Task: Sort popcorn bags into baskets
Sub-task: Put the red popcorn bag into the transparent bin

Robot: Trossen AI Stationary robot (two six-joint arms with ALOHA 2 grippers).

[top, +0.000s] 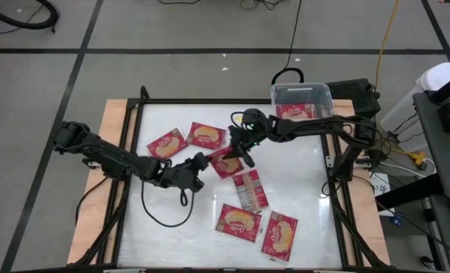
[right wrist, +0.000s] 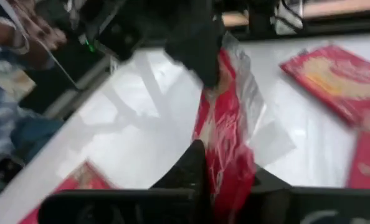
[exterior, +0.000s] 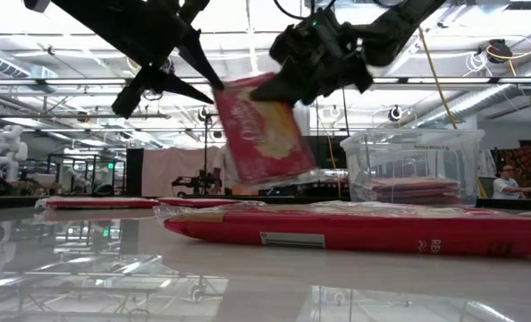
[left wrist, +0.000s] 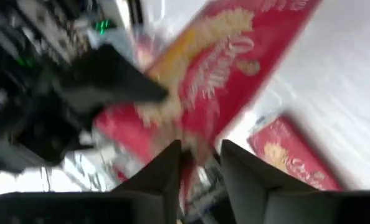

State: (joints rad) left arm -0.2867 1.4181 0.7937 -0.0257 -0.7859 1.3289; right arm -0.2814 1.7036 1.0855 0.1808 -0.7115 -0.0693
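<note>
You have one popcorn bag (top: 223, 161) pinched mid-counter by the right gripper (top: 244, 154), jaws closed, with the left gripper opening; release left, then carry it to the clear basket (top: 301, 102).

Overhead: straight down on the whole table (top: 301, 199), both arms and surrounding floor in frame, from well above. Table height: level across the glossy surface into the room behind, very near a flat-lying packet (exterior: 355, 231), arms entering from above. Left wrist: forward past its own two dark fingers (left wrist: 172, 171), close on the lifted bag (left wrist: 235, 68). Right wrist: likewise close on that bag (right wrist: 225, 137) edge-on. Shared by all four: the raised bag at table centre (top: 225, 161); clear bin (top: 301, 97) in overhead and low (exterior: 417, 165).
</note>
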